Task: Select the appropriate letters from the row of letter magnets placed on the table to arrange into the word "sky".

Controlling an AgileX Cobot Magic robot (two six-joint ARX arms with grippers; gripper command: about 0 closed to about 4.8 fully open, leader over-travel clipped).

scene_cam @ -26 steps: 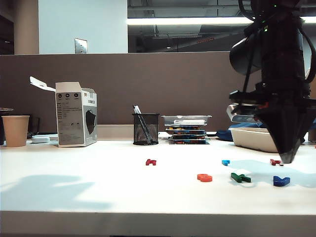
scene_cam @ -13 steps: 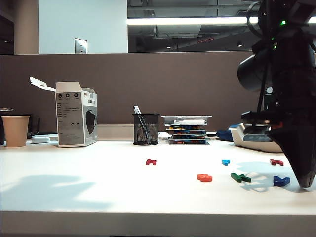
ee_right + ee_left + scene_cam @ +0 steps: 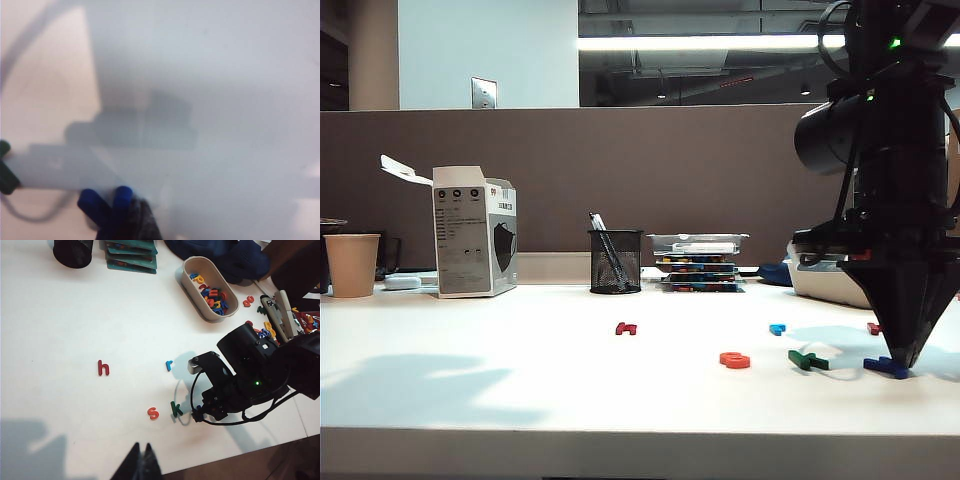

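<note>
On the white table [image 3: 520,370] lie a dark red h [image 3: 626,328], an orange s [image 3: 734,360], a green k [image 3: 808,360], a light blue r [image 3: 777,328] and a dark blue y [image 3: 885,367]. A further red letter [image 3: 873,328] peeks out behind the right arm. My right gripper [image 3: 906,362] points straight down, shut, its tip on the table against the blue y [image 3: 102,202]; nothing sits between its fingers. The left wrist view shows h [image 3: 103,368], r [image 3: 169,365], s [image 3: 153,413] and k [image 3: 176,409], with s and k side by side. My left gripper [image 3: 141,452] is shut and holds nothing, high above the near table edge.
Along the back stand a paper cup [image 3: 352,264], an open carton [image 3: 473,245], a mesh pen cup [image 3: 615,261] and stacked trays [image 3: 698,262]. A white tub [image 3: 186,284] of spare letters sits behind the right arm. The table's front edge runs close to the letters.
The right gripper came forward from beside the far red letter, swung out right, then moved left against the blue y, which shifted slightly left. The left gripper kept still.
</note>
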